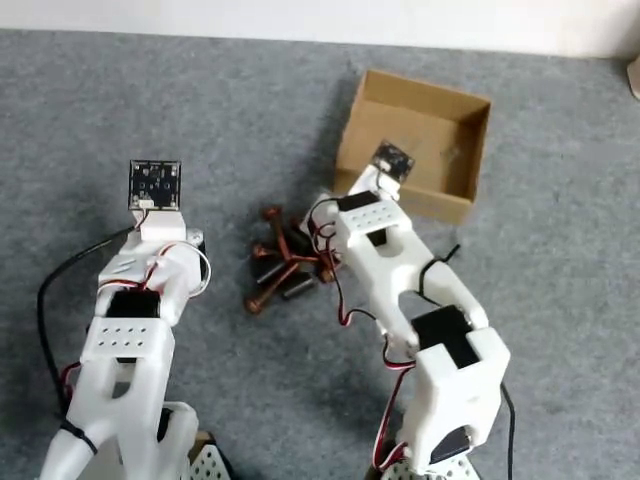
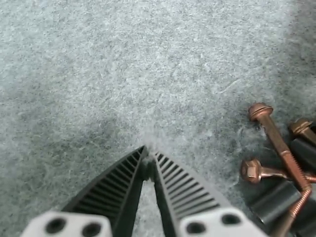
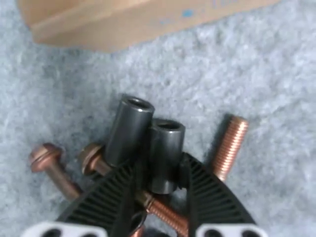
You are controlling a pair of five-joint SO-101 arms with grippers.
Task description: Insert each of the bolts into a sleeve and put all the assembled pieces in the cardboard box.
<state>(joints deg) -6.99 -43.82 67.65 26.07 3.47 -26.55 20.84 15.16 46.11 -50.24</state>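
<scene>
Copper bolts (image 1: 272, 268) and dark sleeves (image 1: 297, 288) lie in a pile on the grey carpet between the two arms. The cardboard box (image 1: 467, 140) stands just behind the pile, to the right. My right gripper (image 3: 163, 170) is down in the pile, its fingers part open around an upright dark sleeve (image 3: 166, 148). A second sleeve (image 3: 127, 131) leans against that one. Bolts (image 3: 229, 148) lie around and under the fingers. My left gripper (image 2: 148, 154) is shut and holds nothing, over bare carpet to the left of the pile's bolts (image 2: 270, 131) and a sleeve (image 2: 274, 201).
The box's near wall (image 3: 148, 22) rises close beyond the right gripper. The right arm (image 1: 380, 235) covers the pile's right side. The left arm (image 1: 140, 300) stands at the left with open carpet around it. A white wall borders the far edge.
</scene>
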